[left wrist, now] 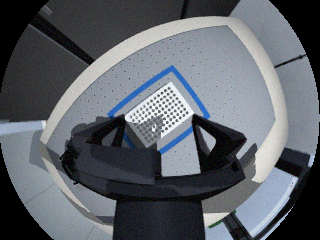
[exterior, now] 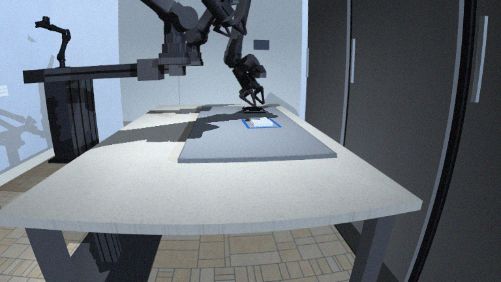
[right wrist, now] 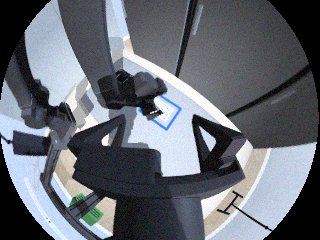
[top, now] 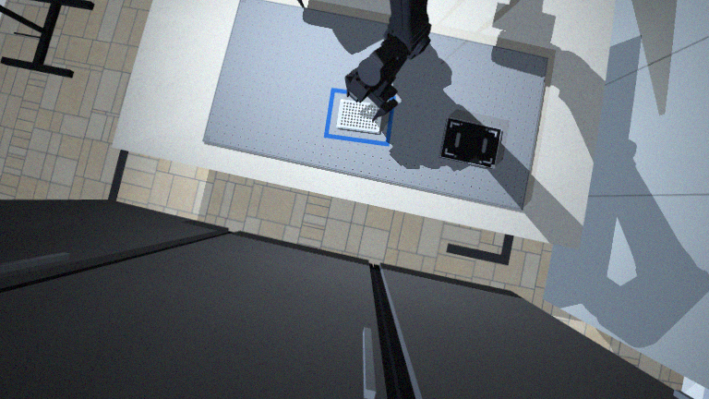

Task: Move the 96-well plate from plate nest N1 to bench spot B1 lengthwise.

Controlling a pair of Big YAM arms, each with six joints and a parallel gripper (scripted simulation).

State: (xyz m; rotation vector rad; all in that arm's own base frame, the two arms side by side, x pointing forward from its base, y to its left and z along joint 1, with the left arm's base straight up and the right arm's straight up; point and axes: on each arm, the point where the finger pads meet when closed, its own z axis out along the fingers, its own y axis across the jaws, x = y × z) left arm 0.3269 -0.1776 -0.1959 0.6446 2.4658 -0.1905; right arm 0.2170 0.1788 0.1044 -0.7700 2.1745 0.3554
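The left claw [top: 385,110] [exterior: 255,104] [left wrist: 158,117], wide and holding nothing, could knock the plate [top: 358,115] [exterior: 261,121] [left wrist: 159,115] at mid-frame if it dips.

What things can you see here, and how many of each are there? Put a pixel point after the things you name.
96-well plate [top: 358,115] [exterior: 261,121] [left wrist: 159,112]: one, white, lying inside the blue outline
Taped outline [top: 356,139] [exterior: 263,127] [left wrist: 141,91] [right wrist: 173,120]: one, blue, on the board
Plate nest [top: 471,142] [exterior: 254,109]: one, black, on the board, with no plate in it
Board [top: 271,76] [exterior: 258,145]: one, grey with small holes, on the table
Table [top: 162,76] [exterior: 210,194]: one, whitish, under the board
Cupboard doors [top: 293,321] [exterior: 406,61]: several, dark, beside the table
Left gripper [left wrist: 158,117]: one, black, open over the plate
Right gripper [right wrist: 159,119]: one, black, open, holding nothing
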